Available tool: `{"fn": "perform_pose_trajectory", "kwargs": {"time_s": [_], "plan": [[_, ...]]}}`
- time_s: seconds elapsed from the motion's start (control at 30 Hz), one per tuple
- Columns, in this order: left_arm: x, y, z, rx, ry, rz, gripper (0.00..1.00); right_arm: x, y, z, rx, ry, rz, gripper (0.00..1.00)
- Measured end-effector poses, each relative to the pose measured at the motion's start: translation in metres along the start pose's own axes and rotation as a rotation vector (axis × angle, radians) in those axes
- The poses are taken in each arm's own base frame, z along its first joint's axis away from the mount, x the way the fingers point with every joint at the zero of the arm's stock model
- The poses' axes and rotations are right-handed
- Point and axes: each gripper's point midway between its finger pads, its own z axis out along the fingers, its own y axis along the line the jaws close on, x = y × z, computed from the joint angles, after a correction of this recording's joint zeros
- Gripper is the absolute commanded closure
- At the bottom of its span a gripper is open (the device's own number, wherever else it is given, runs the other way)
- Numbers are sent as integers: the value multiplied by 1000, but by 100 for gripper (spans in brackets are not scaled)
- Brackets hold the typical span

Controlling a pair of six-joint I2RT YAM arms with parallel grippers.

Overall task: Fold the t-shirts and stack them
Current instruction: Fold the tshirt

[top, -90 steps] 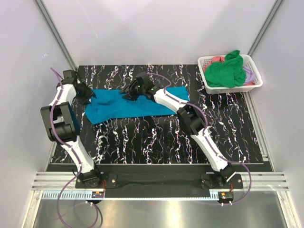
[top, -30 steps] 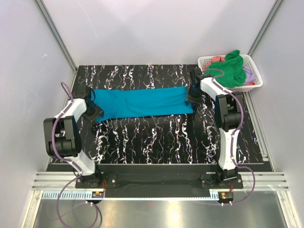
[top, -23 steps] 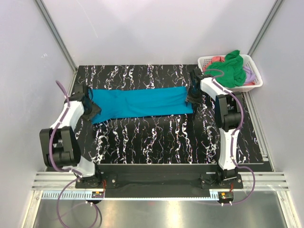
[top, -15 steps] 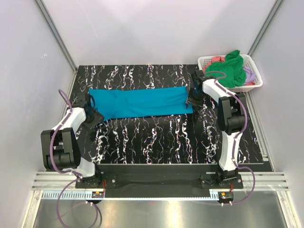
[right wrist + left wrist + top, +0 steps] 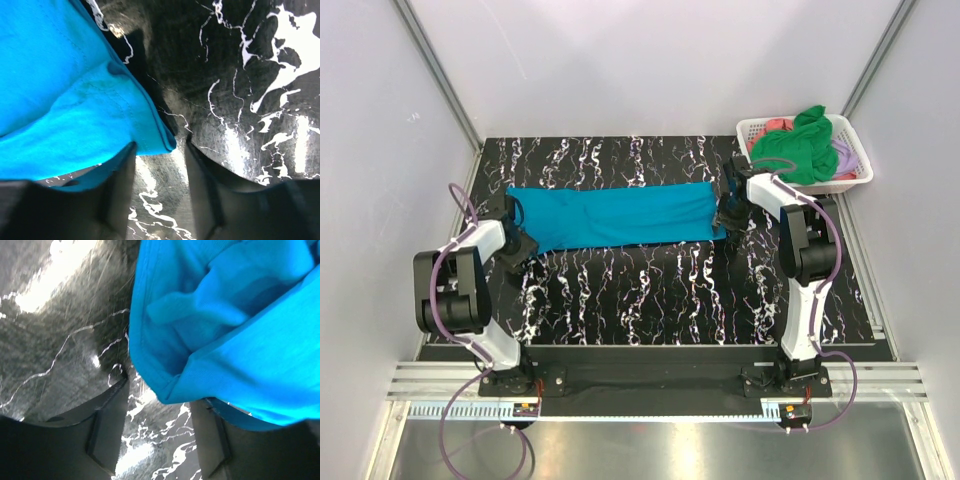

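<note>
Top cam: the teal-blue t-shirt (image 5: 615, 215) lies flat as a long strip across the far half of the table (image 5: 670, 290), with my left claw (image 5: 517, 245) at its left end and my right claw (image 5: 728, 218) at its right end. Left wrist cam: fingers apart, shirt edge bunched over the gap. Right wrist cam: fingers apart too, a shirt corner poking between the tips.
</note>
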Motion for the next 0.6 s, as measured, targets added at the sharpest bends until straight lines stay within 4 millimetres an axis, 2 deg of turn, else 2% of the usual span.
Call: {"fn": "perform_pose_trajectory", "kwargs": {"time_s": [0.07,0.1,0.17,0.2,0.23,0.37,0.47,0.6], "plan": [[-2,-1,3,-1,-5,6,55,-1,1,1,-3,-5,0,62],[-3,-2,3,-1,-7,9,68,-1,1,1,-4,-6,0,75],[-6,-4,5,0,-12,10,86,-2,2,3,-6,-8,-1,88],[-7,-5,6,-3,-14,16,96,-3,3,3,-9,-10,1,100],[-9,-5,7,-8,-15,21,100,-4,3,3,-11,-12,-3,100],[-22,-9,4,-16,-43,54,100,-4,3,3,-10,-17,-12,100],[-39,-17,-5,-14,-78,85,100,-6,-2,1,3,-34,-33,100],[-59,-24,-17,-20,-125,125,100,4,-13,-3,29,-37,-43,100]]}}
